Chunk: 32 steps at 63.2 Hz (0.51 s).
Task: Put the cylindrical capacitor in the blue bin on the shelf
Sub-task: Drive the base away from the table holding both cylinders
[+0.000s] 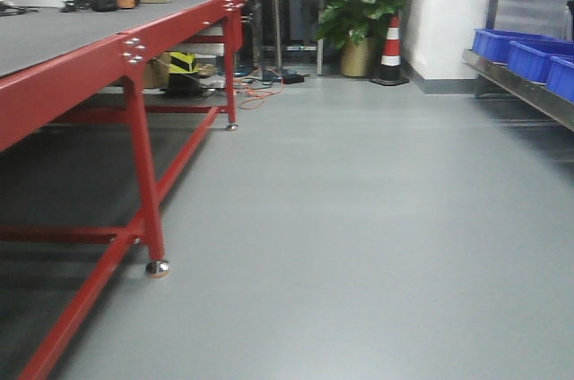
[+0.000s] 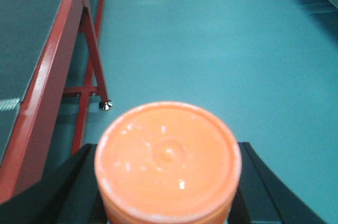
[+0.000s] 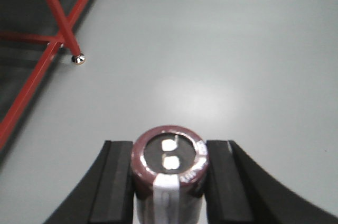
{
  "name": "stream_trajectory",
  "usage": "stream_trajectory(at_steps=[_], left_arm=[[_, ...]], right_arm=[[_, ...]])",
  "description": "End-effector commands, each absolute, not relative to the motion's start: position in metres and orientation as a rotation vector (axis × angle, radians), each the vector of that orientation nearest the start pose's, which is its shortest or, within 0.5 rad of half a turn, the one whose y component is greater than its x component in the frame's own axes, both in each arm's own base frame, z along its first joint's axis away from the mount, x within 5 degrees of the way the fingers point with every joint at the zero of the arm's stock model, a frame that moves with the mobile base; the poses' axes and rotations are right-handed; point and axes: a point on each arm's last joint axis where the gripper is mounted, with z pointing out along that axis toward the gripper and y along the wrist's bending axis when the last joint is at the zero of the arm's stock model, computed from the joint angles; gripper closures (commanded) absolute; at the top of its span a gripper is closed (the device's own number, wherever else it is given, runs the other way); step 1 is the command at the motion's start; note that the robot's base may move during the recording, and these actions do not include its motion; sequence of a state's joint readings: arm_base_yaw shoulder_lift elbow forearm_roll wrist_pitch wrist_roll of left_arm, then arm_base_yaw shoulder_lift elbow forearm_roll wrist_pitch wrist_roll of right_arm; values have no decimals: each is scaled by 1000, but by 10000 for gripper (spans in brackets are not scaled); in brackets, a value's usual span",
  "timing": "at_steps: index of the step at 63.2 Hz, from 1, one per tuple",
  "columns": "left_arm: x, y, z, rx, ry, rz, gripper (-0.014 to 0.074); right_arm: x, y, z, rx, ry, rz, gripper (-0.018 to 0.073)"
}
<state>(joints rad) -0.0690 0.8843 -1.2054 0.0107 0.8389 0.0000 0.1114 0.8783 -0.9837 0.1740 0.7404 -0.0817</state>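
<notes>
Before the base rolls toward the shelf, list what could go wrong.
1. Both arms are loaded: the left end effector grips an orange-lidded container, and the right end effector grips the maroon capacitor. The wrong one could go in.
2. The blue bins on the shelf sit at the front view's far right edge, partly cut off, so lining up may be poor.
3. The red table leg stands close on the left; a turn could clip it.
</notes>
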Motion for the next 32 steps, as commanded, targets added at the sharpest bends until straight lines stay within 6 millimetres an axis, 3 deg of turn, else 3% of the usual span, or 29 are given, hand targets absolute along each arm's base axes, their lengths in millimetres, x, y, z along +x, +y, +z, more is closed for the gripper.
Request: stream_trajectory(at_steps=[1, 32], left_arm=[[153, -11, 452, 75, 1964, -41, 707], [153, -11, 452, 75, 1964, -41, 707]], right_arm=[[166, 29, 393, -147, 2081, 207, 721], [166, 29, 393, -147, 2081, 207, 721]])
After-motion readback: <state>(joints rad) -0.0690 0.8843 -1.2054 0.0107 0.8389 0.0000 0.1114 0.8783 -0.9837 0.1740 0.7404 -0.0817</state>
